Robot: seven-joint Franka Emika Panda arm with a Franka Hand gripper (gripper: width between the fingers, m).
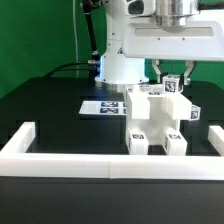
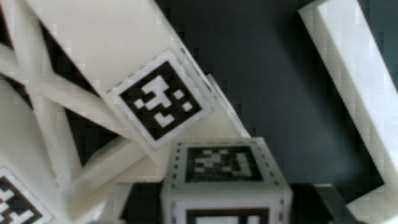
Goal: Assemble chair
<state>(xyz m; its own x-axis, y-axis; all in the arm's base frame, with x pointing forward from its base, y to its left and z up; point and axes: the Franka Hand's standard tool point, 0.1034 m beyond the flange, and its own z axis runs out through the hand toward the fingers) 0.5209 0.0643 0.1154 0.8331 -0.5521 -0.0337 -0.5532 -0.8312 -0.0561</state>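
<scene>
Exterior view: the end effector point(image 1: 172, 76) hangs above the chair point(image 1: 150, 122), toward the exterior view's right. Its jaws are nearly closed on a small tagged block point(image 1: 172, 86) at the chair's top. The chair stands on the black desk point(image 1: 40, 110), between the marker board point(image 1: 103, 105) and the white border wall point(image 1: 90, 162). Only the wrist view shows the X-braced panel point(image 2: 63, 115) and its tag point(image 2: 164, 100) just beside the block. The fingers are at the bottom edge there.

Fingers point(image 1: 159, 70) around top of white chair point(image 1: 152, 118)
</scene>
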